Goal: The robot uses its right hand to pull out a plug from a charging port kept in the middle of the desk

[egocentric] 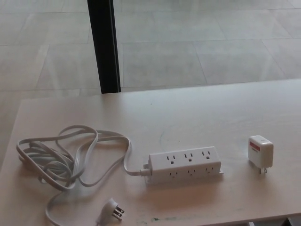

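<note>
A white power strip (185, 165) with several sockets lies in the middle of the pale desk (197, 113); none of its sockets holds a plug. A white charger plug (260, 153) with a red label lies on its side to the right of the strip, apart from it, prongs pointing toward the front edge. The strip's white cord (66, 157) coils at the left and ends in its own wall plug (113, 210) near the front edge. Neither of my hands shows in the head view.
A black vertical post (104, 44) stands behind the desk's far edge, with a tiled floor (202, 42) beyond. The desk's left edge runs close to the coiled cord.
</note>
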